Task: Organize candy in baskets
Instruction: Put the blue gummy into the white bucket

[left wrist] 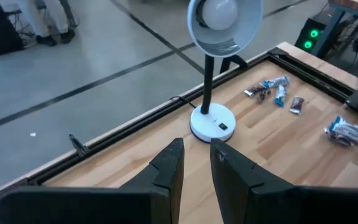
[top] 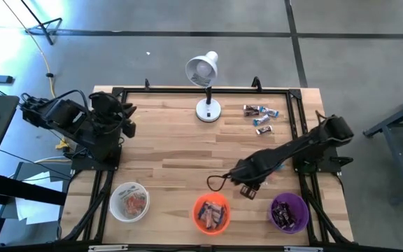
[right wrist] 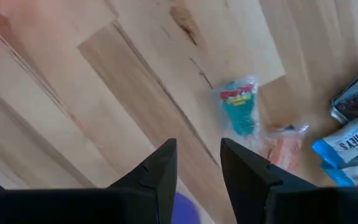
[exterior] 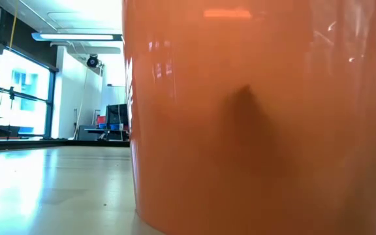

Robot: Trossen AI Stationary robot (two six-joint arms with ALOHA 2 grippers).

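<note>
We're mid-sort: right hand [top: 247, 187] empty, fingers slightly apart, low center-right between orange basket [top: 211, 213] and purple basket [top: 289, 212]. Left hand [left wrist: 194, 163] parked upper left, also empty. Loose candy [top: 261, 117] upper right on the counter [top: 166, 154]; next move probably a reach for the candy under the right arm.

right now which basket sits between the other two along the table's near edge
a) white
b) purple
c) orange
c: in the high view the orange basket sits in the middle, with the white basket on one side and the purple basket on the other.
</note>
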